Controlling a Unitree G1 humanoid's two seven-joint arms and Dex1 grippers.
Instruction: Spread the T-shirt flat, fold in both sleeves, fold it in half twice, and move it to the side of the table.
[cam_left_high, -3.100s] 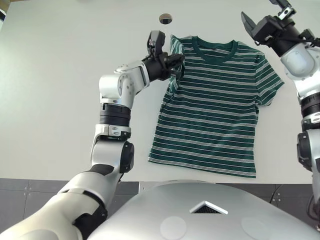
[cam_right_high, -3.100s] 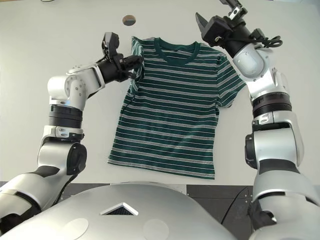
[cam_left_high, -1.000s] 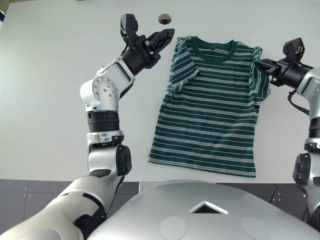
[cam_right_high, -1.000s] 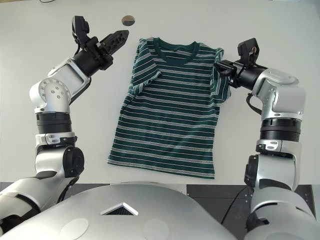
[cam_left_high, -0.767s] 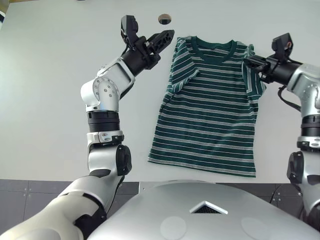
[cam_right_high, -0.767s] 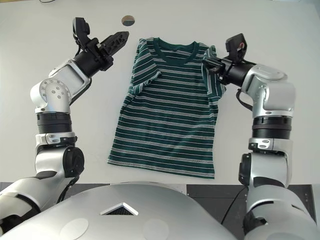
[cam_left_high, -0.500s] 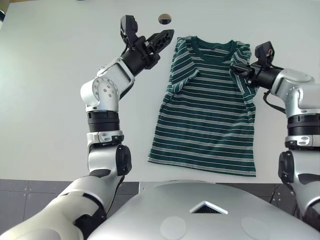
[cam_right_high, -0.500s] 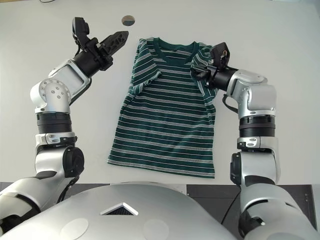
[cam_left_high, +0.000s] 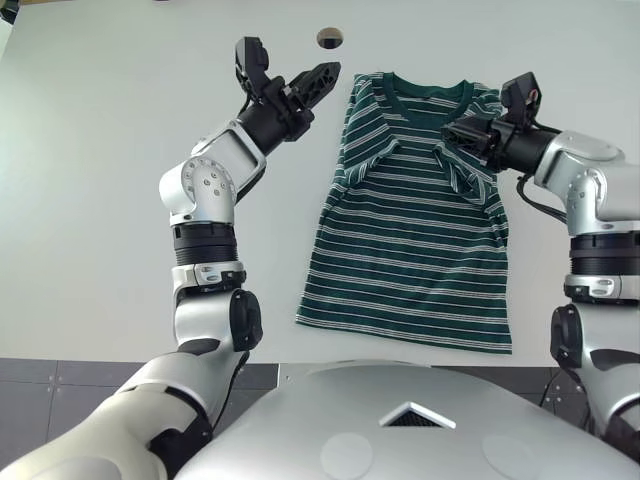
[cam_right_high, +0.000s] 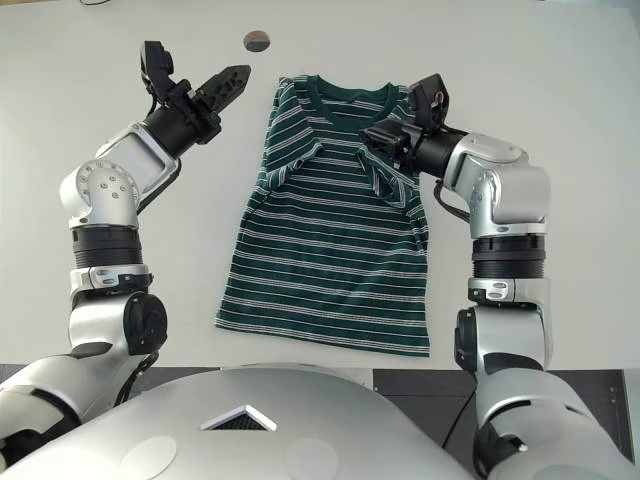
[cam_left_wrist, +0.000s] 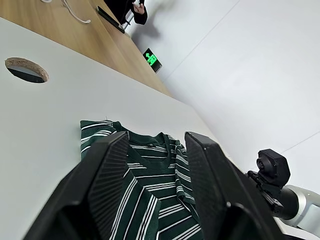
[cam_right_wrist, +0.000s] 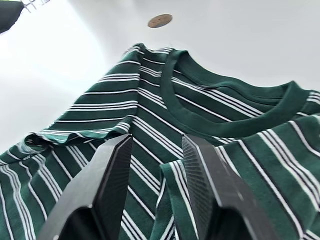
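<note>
Both arms, left (cam_left_high: 205, 190) and right (cam_left_high: 598, 190): silver-grey shells, rounded joint housings, black ribbed collars between segments. Behind left claw (cam_left_high: 328, 74) and right claw (cam_right_high: 372, 132), black wrist blocks, each with a small camera housing (cam_left_high: 247, 52). Fingers (cam_left_wrist: 107, 180) black, ridged inner faces. Thin black cable (cam_left_high: 526, 196) loops behind the right claw.

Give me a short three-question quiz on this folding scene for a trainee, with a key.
1. True or false: the left gripper is shut on the collar of the T-shirt.
2. Pick one. The right gripper is over: A the bottom hem; B the chest, near the collar; C bare table beyond the shirt.
3. Fill in: the round hole in the table lies to the robot's ____ of the collar.

Key: 1 false, it is open and clear of the shirt; 2 B; 3 left.
</note>
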